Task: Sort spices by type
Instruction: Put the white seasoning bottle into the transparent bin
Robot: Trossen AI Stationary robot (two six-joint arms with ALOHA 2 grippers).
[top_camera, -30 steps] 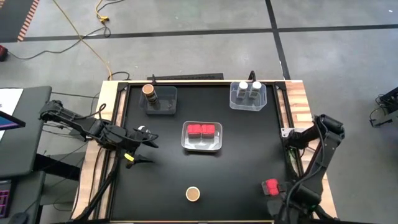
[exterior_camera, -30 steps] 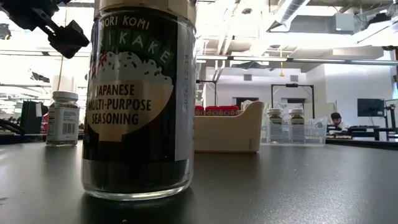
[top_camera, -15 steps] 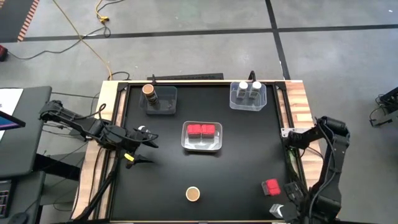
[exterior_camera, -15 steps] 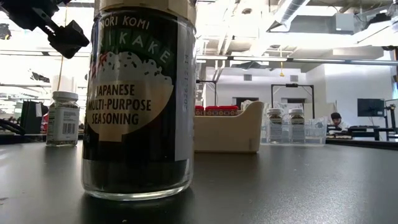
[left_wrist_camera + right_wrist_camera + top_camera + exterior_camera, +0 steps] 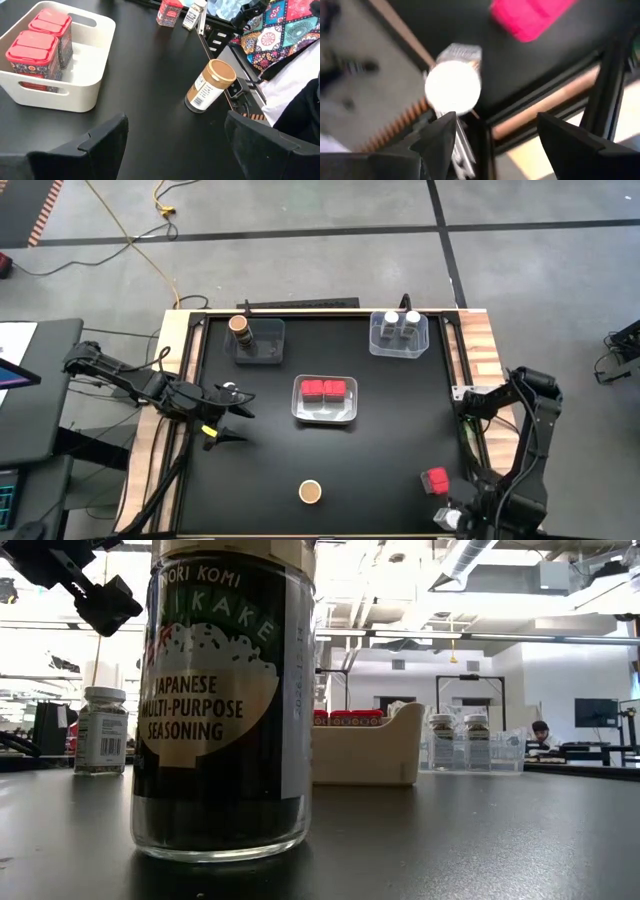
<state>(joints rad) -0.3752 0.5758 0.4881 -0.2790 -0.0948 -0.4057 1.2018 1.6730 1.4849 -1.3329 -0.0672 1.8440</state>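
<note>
Right end effector (image 5: 490, 145), fingers spread and empty, hangs over the table's (image 5: 390, 450) near right corner above a white-lidded jar (image 5: 453, 85), with a loose red block (image 5: 435, 479) just beside the jar; judged best handled by centring the fingers on the lid before closing, well clear of the block. Left end effector (image 5: 175, 135), spread and empty, waits left of the white tray (image 5: 325, 416) holding two red blocks (image 5: 323, 389). Loose brown-topped jar (image 5: 222, 690), nearer than the tray, reads "NORI KOMI", "JAPANESE MULTI-PURPOSE SEASONING".
</note>
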